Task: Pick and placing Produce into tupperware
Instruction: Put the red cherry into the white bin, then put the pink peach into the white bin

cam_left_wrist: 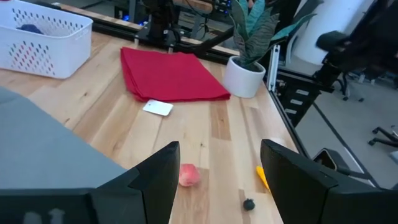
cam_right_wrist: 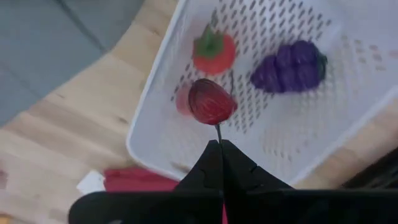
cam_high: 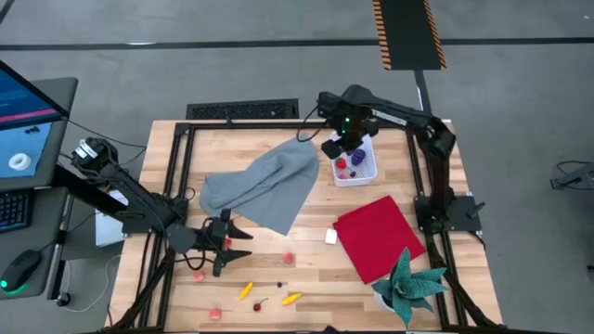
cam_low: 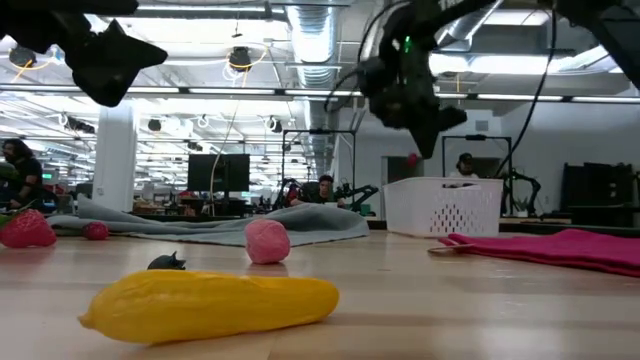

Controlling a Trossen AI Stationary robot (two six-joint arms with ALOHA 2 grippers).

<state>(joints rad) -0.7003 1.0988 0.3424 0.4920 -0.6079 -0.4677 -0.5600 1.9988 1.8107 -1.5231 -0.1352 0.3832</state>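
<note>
Right gripper hangs above the white tupperware at the far side of the table, its jaws pressed together on the thin stem of a dark red cherry, which dangles over the perforated base. Inside the tub lie a purple grape bunch and a red strawberry with a green top, well apart from each other. In the low view the tub stands beyond the red cloth, with the gripper dark above it.

Left gripper hangs well above the table's near left part, jaws spread wide with nothing between them; in its wrist view a pink berry lies on the wood just ahead of the fingers, beside a small dark piece.

Loose produce lies along the near edge: a yellow piece, an orange-yellow piece, a pink berry and red ones. A grey cloth is spread across the middle, a small flat white card lies at the red cloth's corner, and a potted plant stands at the near right. No writing or label can be read on any of these
</note>
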